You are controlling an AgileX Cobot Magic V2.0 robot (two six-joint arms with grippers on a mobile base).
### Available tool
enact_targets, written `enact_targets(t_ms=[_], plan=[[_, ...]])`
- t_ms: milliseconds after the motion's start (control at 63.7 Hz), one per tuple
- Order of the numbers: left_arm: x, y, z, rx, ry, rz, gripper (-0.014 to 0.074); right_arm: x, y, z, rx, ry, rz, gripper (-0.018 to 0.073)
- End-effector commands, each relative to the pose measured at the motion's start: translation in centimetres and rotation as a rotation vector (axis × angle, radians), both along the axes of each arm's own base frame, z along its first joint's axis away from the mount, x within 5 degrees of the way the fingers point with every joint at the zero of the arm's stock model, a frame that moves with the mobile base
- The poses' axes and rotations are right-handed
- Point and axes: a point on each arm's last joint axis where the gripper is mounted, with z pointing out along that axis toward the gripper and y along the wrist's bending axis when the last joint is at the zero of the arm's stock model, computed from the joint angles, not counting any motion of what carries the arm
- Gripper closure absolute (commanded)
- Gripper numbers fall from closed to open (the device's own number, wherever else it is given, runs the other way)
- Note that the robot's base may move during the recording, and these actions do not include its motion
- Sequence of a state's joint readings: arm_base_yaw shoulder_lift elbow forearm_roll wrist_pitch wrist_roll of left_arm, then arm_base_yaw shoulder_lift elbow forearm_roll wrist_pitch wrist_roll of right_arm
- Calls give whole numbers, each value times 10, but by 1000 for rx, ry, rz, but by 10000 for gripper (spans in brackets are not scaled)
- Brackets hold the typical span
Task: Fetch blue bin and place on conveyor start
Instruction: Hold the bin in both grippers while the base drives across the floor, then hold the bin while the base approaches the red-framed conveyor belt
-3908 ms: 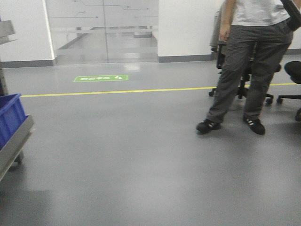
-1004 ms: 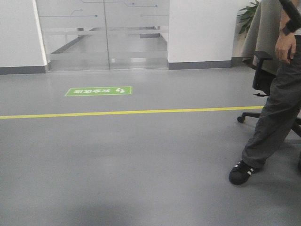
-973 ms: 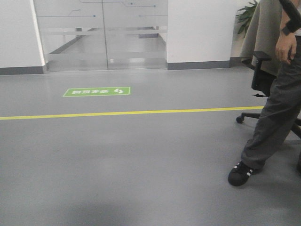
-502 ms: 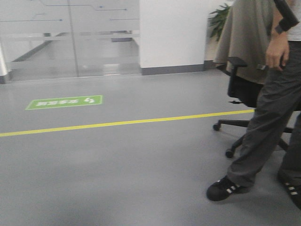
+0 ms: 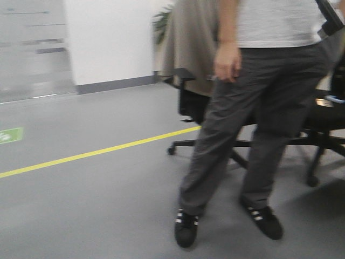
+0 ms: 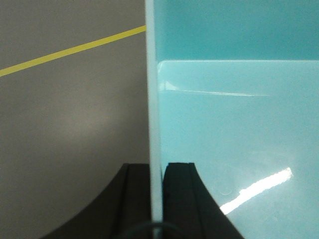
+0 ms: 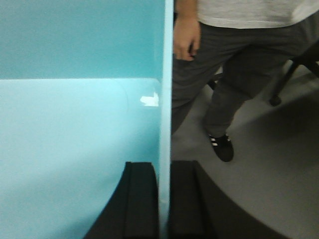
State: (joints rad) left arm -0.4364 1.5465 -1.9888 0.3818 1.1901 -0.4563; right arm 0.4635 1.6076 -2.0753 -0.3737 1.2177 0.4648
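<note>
The blue bin point(image 6: 234, 124) is a pale aqua tub, held between both arms above the grey floor. In the left wrist view my left gripper point(image 6: 156, 172) is shut on the bin's left wall, one black finger outside and one inside. In the right wrist view my right gripper point(image 7: 165, 172) is shut on the bin's point(image 7: 75, 129) right wall the same way. The bin is empty inside. It does not show in the front view. The conveyor start is out of view.
A person in grey trousers and black shoes point(image 5: 253, 124) stands close ahead at right, also seen in the right wrist view point(image 7: 224, 64). A black office chair point(image 5: 194, 108) with a draped jacket is behind him. A yellow floor line point(image 5: 97, 152) crosses the grey floor at left.
The front view has swung to the right: the glass doors and green floor sign slid off to the left, and the person and chair now fill the right half, much closer.
</note>
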Motion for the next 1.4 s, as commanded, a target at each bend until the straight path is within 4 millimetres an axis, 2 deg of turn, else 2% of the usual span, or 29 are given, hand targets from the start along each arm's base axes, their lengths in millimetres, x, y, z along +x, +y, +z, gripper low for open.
enact_targets(t_ms=[0, 1381], plan=[[-2, 1, 8, -2, -56, -10, 708, -4, -3, 11, 5, -66, 4, 724], [-1, 2, 11, 22, -94, -1, 708, -4, -2, 11, 6, -65, 5, 724]])
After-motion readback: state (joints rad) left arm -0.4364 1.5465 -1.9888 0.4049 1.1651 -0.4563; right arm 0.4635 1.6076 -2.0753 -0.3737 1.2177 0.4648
